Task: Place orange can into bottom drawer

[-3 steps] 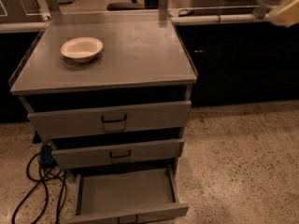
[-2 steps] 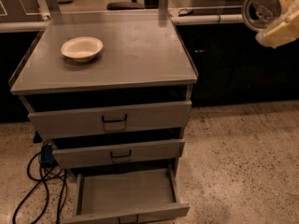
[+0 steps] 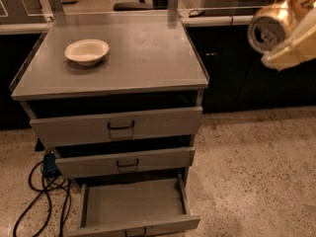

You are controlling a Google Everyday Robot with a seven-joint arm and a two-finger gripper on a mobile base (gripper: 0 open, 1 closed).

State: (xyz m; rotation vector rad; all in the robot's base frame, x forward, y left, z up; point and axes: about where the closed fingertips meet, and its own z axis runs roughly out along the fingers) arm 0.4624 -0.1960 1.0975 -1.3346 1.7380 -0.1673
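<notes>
The orange can (image 3: 274,24) is a shiny gold can lying on its side in the air at the upper right, its silver end facing the camera. My gripper (image 3: 285,39) is shut on it; one pale finger (image 3: 294,53) shows under the can. Can and gripper hang to the right of the grey cabinet, well above its top and well above the floor. The bottom drawer (image 3: 132,202) is pulled out at the lower middle, a wide shallow grey tray with nothing in it, far below and to the left of the can.
A white bowl (image 3: 87,51) sits on the cabinet top (image 3: 143,58). The two upper drawers (image 3: 118,126) (image 3: 126,162) stand slightly out. Black cables and a blue plug (image 3: 49,165) lie on the floor at left. Dark counters run behind; speckled floor (image 3: 256,177) lies at right.
My gripper with the orange can has moved left and down from the top right corner, so more of the can now shows.
</notes>
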